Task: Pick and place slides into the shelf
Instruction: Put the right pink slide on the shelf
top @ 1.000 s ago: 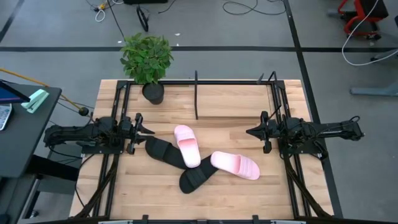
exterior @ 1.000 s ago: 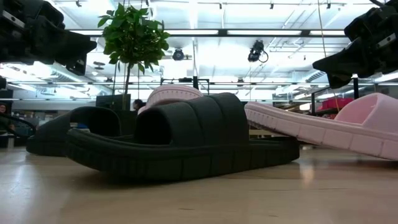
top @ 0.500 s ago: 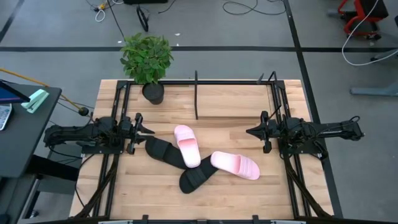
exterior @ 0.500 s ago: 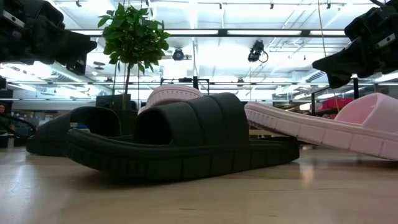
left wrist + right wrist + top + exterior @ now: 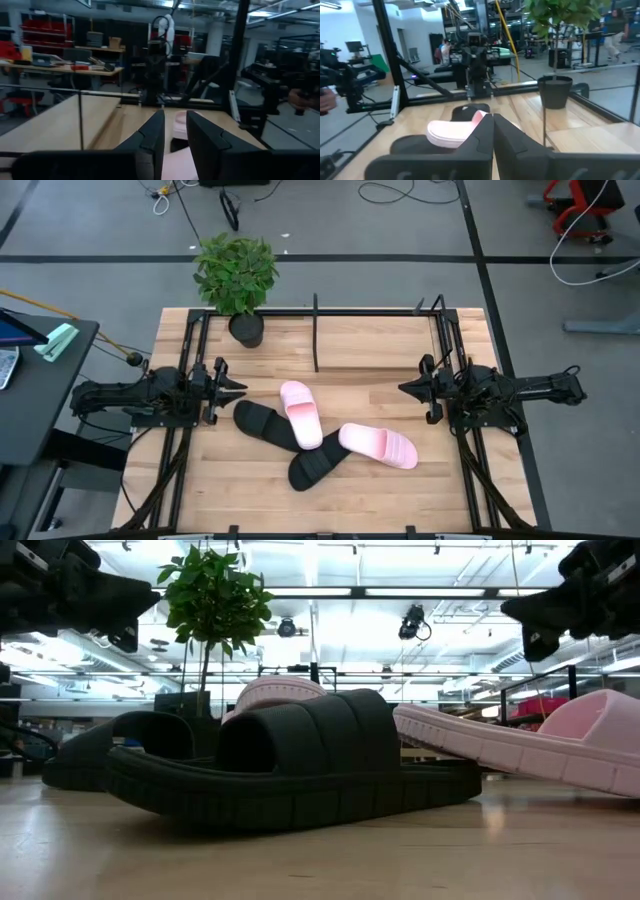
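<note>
Four slides lie in a loose heap at the table's middle. One pale pink slide lies with its near end over a black slide. The other pink slide rests with its left end on the second black slide. The shelf, a thin black rod frame, stands toward the far edge. My left gripper hovers left of the heap, pointing at it, with a narrow gap between its fingers. My right gripper hovers right of the heap, its fingers together. Neither touches a slide.
A potted plant stands at the table's far left corner, its dark pot beside the left arm's rails. Black rails run along both sides of the table. Bare wood lies between the heap and the shelf and along the near edge.
In the low view both grippers have tipped their fingertips upward, and my right gripper has risen a little. The slides have stayed where they were.
</note>
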